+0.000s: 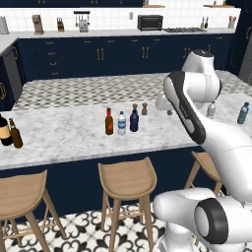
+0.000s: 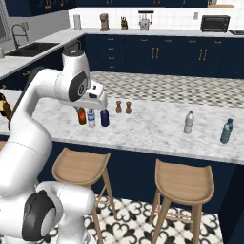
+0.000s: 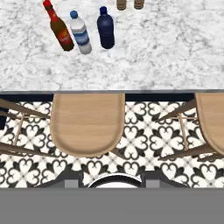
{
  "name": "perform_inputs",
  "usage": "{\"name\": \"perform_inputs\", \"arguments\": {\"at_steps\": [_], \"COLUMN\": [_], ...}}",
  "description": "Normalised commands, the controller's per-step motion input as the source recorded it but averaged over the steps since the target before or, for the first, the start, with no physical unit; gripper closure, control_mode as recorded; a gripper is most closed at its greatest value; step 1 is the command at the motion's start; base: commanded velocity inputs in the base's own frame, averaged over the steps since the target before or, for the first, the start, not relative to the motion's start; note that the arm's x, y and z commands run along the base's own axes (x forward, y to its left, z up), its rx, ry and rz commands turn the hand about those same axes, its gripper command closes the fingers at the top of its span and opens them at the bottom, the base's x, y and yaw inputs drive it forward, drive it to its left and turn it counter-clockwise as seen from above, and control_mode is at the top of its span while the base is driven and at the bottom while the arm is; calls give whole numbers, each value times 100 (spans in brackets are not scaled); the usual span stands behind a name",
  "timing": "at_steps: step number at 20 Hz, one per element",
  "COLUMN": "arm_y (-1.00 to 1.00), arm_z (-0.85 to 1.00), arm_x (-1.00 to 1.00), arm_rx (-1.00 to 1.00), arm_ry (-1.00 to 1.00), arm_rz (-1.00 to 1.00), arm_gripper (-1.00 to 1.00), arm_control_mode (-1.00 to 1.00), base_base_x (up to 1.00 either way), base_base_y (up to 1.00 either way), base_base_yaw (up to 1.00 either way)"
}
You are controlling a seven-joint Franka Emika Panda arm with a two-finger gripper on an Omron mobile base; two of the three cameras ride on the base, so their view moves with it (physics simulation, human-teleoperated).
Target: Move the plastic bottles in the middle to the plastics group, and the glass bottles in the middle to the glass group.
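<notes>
Marble counter (image 3: 175,48) — bottles (image 3: 81,33) well beyond claw (image 2: 102,106).

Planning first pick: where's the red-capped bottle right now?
The red-capped bottle stands on the marble counter, leftmost of the middle trio, just left of the water bottle.

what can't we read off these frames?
- Gripper: jaws unclear in right base view, hidden behind the arm in left base view.
- Wine bottle: cut by left edge, left base view.
- Grey bottle: partly behind the arm, left base view.
- Shakers: cropped by top edge, hand view.
- Labels on the middle bottles: too small.
</notes>
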Motion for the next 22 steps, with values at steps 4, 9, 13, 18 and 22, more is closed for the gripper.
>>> {"name": "perform_inputs", "arguments": {"at_steps": [4,9,13,18,22], "arm_y": [22,59,64,49,60], "arm_z": [-9,0,0,0,-6], "arm_x": [-38,2,25,50,52], "arm_rx": [-1,-1,-5,-1,-6], "arm_ry": [1,3,0,0,0], "arm_rz": [3,7,2,0,-4], "arm_gripper": [-100,-100,-100,-100,-100], "arm_control_mode": [-100,-100,-100,-100,-100], "base_base_x": [0,0,0,0,0], "base_base_y": [0,0,0,0,0], "base_base_yaw": [0,0,0,0,0]}}
